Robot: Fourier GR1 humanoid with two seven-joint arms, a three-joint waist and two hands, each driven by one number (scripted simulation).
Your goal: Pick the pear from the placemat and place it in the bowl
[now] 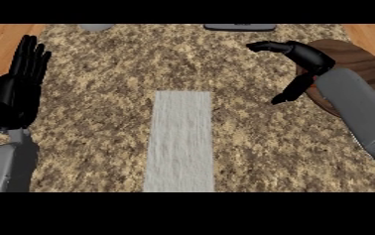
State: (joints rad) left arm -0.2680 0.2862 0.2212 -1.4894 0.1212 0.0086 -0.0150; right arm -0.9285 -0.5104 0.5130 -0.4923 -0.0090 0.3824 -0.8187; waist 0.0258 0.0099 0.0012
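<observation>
No text, label, brand, number or sign is showing legibly anywhere in the head view.

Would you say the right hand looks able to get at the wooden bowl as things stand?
Probably yes: the right hand already hangs over the bowl's left rim at the counter's right edge, and nothing shows between them.
</observation>
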